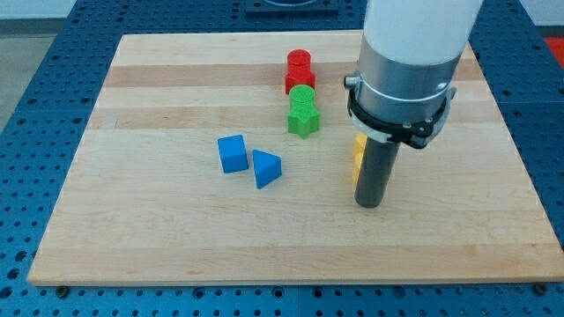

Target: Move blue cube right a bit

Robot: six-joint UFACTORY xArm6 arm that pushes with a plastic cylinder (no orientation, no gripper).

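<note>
One blue cube [233,153] sits on the wooden tabletop [159,229] left of centre, with a blue triangular block [266,167] just beside it at its lower right. Well to the cube's right my tip [368,204] rests on the board, a yellow block [359,157] partly hidden against the rod's left side; no claw is fitted, so nothing is held. Up and right of the cube stand a green cylinder [302,96] on a green star-like block [303,120], then a red cylinder [300,62] on a red block [290,83].
</note>
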